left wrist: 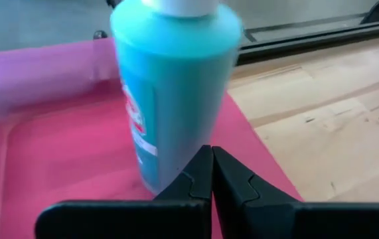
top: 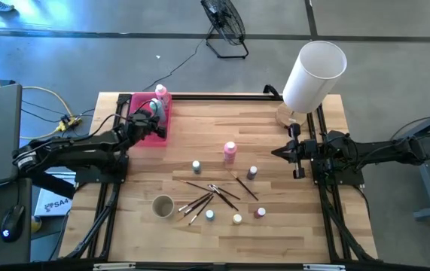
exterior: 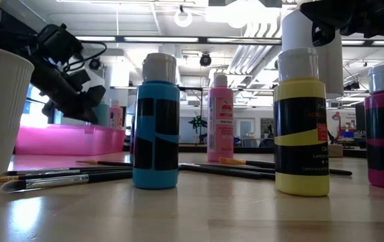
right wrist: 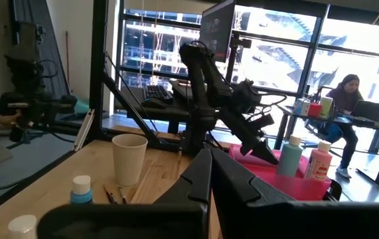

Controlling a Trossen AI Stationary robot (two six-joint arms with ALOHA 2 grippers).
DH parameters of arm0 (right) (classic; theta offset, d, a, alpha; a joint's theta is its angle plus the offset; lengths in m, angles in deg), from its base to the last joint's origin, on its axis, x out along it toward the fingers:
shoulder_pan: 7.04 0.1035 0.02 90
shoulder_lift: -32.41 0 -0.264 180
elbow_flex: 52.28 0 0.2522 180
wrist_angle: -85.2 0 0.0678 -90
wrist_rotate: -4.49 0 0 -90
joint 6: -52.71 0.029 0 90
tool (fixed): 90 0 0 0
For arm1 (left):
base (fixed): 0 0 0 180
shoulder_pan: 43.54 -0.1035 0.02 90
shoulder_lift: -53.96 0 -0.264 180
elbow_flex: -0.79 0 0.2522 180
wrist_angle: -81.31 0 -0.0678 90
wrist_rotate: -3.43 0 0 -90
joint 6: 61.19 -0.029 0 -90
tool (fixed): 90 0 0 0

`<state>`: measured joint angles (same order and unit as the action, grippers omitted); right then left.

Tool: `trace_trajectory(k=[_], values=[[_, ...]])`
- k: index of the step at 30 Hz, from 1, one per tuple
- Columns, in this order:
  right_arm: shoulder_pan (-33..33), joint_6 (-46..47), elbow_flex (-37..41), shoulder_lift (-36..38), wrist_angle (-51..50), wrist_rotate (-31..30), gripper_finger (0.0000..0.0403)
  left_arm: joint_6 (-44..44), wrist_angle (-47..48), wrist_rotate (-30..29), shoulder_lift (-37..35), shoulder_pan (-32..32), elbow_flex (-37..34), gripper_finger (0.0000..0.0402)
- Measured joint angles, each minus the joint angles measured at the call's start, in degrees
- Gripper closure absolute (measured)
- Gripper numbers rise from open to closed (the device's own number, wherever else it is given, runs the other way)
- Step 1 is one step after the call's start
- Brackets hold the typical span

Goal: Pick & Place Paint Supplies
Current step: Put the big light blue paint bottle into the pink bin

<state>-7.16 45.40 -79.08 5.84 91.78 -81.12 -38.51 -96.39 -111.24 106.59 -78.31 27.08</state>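
high view: left claw (top: 153,119) sits over the pink tray (top: 141,135) at the back-left of the worktop (top: 275,226), fingers clenched on nothing; the left wrist view shows them pressed tip to tip with the teal bottle (left wrist: 172,93) standing in the tray just beyond them, apart from the tips. a pink bottle (top: 160,93) is in the tray's far end too. so two bottles look placed, and the left arm reads as between picks. right claw (top: 284,153) hangs clenched and empty at the right side, near the white lampshade (top: 314,75), waiting. left to move: second pink bottle (top: 230,151) mid-worktop, small paint pots (top: 196,165) scattered around it, and the brushes (top: 211,194) fanned out beside a paper cup (top: 163,205). next move, my guess: lift clear of the tray without clipping the teal bottle, open up, then go for the pink bottle, upright and easy. brushes are thin, flat and crossed, so they're the likely trouble.
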Motion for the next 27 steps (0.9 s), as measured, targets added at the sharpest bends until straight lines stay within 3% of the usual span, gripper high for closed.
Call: trace_trajectory(k=[7,12,21,27], values=[[0.0,0.0,0.0,0.0,0.0,0.0,0.04,-2.8,-4.8,5.8,2.2,-5.8,0.0,0.0401],[0.0,0.0,0.0,0.0,0.0,0.0,0.04,-3.3,-5.6,5.9,3.1,-8.2,0.0,0.0401],[0.0,0.0,0.0,0.0,0.0,0.0,0.04,-1.4,-8.7,14.2,3.5,-8.2,0.0,0.0401],[0.0,0.0,0.0,0.0,0.0,0.0,0.04,-2.4,-10.0,12.5,4.3,-8.4,0.0,0.0401]])
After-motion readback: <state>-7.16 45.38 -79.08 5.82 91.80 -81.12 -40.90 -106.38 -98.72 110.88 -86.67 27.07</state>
